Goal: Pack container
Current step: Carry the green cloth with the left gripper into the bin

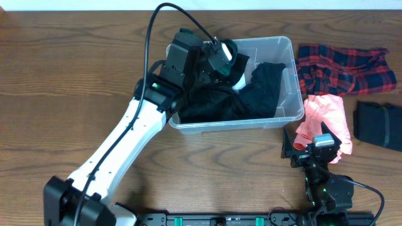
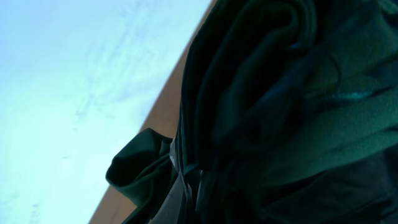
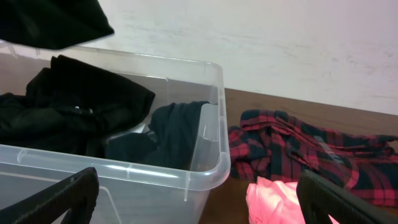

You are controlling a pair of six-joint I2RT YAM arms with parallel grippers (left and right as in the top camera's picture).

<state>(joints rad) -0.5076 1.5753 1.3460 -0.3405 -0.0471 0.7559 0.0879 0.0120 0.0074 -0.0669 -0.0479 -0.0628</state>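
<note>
At the near table edge, right side: the right gripper [image 1: 312, 145] [image 3: 199, 208] is seen w/ jaws spread wide and nothing held betw. them. It is parked at the near edge of a pink garment [image 1: 326, 116] [image 3: 273, 202]. That garment is crumpled on the table [image 1: 63, 75], just right of the near-right corner of the container [image 1: 286, 47] [image 3: 211, 155]. A folded black item [image 1: 377, 125] is laid further right, apart from the pink one.

Mid-table: the container is a clear plastic bin, set upright w/ a long side facing the arms, slightly right of centre. Black clothes [image 1: 267, 88] [image 3: 81, 106] are piled inside, and at the right end the heap is kept below the rim.

The left arm [image 1: 125, 138] is stretched diagonally from near-left over the container's left half. The left gripper [image 1: 233, 74] is placed over the interior, w/ jaws closed on a dark garment [image 1: 210, 100] [image 2: 280, 112]. The fingers themselves are hidden — the left wrist view is filled by bunched dark-green cloth, w/ folds gathered toward bottom centre.

Far side: a red/black plaid shirt [image 1: 342, 66] [image 3: 311, 149] is spread rumpled on the table, just right of the container's far-right corner and beyond the pink garment. A pale wall [image 3: 280, 43] is seen behind the table edge.
</note>
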